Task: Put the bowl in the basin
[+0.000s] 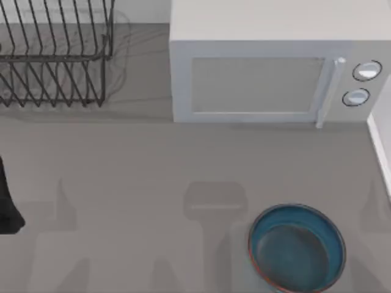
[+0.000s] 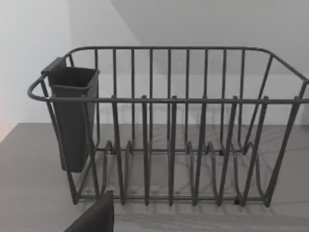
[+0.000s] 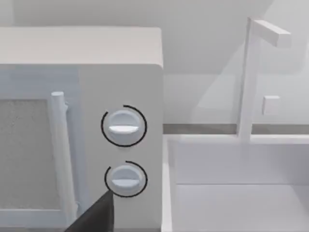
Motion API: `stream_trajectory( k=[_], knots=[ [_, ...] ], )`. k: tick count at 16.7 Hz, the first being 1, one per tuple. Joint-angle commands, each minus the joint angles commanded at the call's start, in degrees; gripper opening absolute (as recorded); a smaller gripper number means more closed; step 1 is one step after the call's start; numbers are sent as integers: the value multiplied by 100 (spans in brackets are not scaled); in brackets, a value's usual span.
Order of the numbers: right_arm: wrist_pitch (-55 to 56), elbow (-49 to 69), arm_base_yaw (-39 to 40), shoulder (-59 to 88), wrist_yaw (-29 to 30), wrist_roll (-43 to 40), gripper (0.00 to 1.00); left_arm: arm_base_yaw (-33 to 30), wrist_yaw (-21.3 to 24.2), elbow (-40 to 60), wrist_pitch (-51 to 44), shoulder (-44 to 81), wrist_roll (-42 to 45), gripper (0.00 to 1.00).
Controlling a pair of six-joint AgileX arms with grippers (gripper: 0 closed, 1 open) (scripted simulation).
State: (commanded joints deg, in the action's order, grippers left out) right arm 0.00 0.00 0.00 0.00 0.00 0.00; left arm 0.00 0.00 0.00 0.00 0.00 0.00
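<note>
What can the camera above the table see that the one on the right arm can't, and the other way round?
From above: the blue bowl at the table's near right, and the wire dish rack at far left. From the right wrist: a white basin beside the microwave, with a tall white faucet behind it. Both see the microwave, its door handle and its two round knobs.
</note>
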Motion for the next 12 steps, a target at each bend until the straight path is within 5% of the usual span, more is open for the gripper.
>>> stream_trajectory(
  k=[6, 12],
  knots=[
    [-599, 609, 298, 626, -9, 310, 100, 0, 0, 0, 0, 0, 0, 100],
    [-2795, 2638, 1240, 3338, 9, 1286, 100, 0, 0, 0, 0, 0, 0, 100]
  ],
)
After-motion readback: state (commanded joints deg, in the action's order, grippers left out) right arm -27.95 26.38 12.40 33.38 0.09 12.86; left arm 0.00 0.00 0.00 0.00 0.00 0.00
